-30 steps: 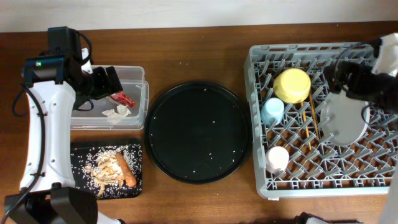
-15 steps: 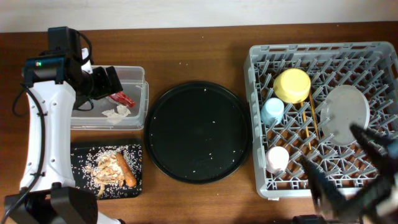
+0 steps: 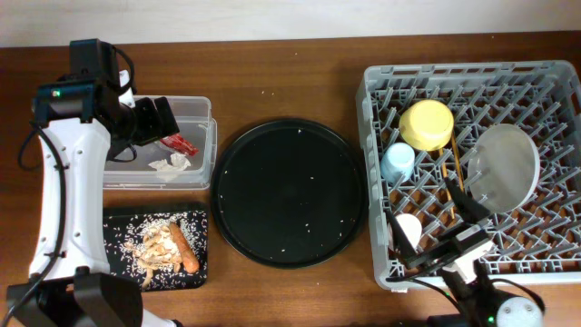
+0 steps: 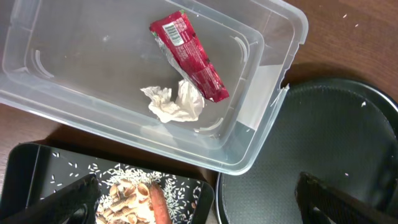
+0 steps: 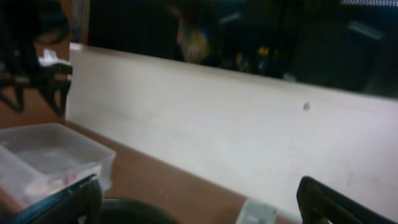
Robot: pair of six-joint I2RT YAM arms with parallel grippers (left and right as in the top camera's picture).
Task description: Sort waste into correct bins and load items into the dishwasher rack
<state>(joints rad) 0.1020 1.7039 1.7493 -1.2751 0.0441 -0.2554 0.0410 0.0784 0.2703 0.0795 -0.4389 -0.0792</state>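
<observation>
Since the red wrapper (image 4: 189, 59) and tissue (image 4: 174, 102) lie in the clear tub (image 3: 195, 109) at ten o'clock, the scraps (image 3: 154, 245) and sausage stick (image 3: 184, 247) on the small black tray (image 3: 113, 222) at eight, and the bowl (image 3: 427, 124), blue cup (image 3: 398, 162), pink cup (image 3: 408, 227), plate (image 3: 504, 168) and chopsticks (image 3: 447, 177) in the rack (image 3: 377, 182) at three, sorting looks finished. A reach for the pink cup probably comes next: right gripper down to it in the rack. The left jaws hang wide apart over the tub, holding nothing. The right jaws, at five o'clock, gape equally, empty.

Lab tabletop (image 3: 290, 77) with robot arm (image 3: 64, 191)
</observation>
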